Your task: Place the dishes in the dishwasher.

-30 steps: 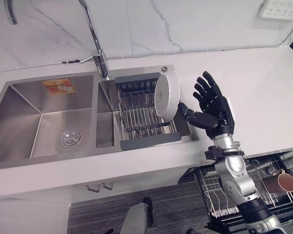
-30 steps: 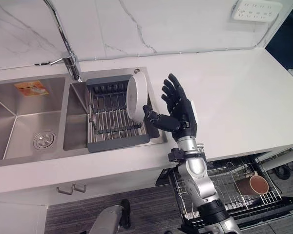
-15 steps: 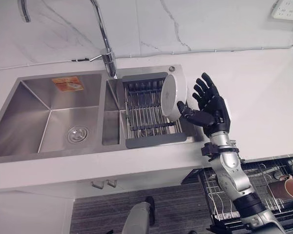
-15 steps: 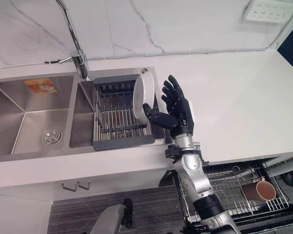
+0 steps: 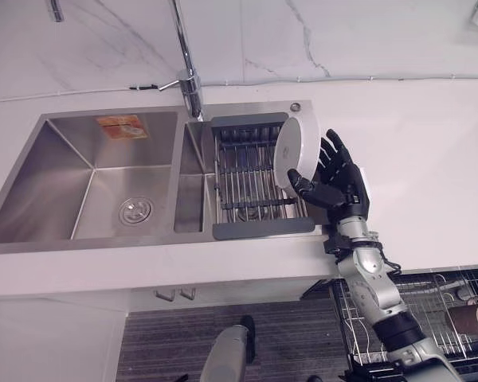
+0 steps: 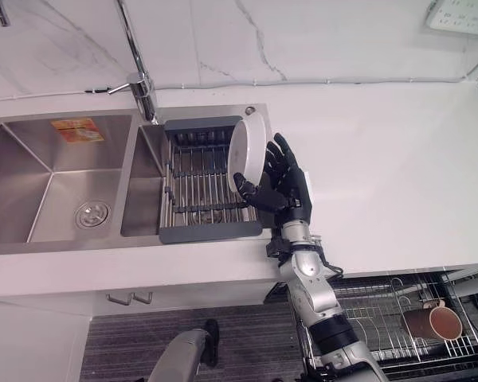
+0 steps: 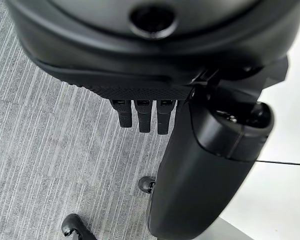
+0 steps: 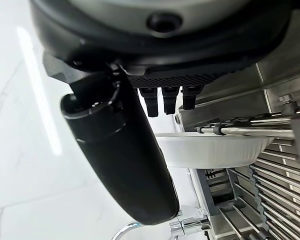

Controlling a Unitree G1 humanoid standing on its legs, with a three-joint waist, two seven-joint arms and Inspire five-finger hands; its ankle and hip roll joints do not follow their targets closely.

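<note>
A white plate (image 5: 293, 151) stands on edge at the right end of the grey dish rack (image 5: 247, 171) in the sink's right basin. My right hand (image 5: 342, 187) is open just beside it. The thumb reaches across the plate's lower front rim and the straight fingers spread behind its back. In the right wrist view the plate (image 8: 210, 150) shows edge-on between the thumb and the fingers (image 8: 165, 102). My left hand (image 7: 142, 115) hangs over the grey floor, fingers straight and holding nothing.
A double steel sink (image 5: 103, 183) with a tall faucet (image 5: 187, 72) is set in the white counter. The dishwasher's wire rack (image 6: 382, 310) is pulled out at the lower right, with a brown mug (image 6: 434, 322) in it. Bare counter lies to the right of the sink.
The camera has shifted. My right hand has closed the gap to the plate, its thumb now over the lower rim and its fingers close behind the plate.
</note>
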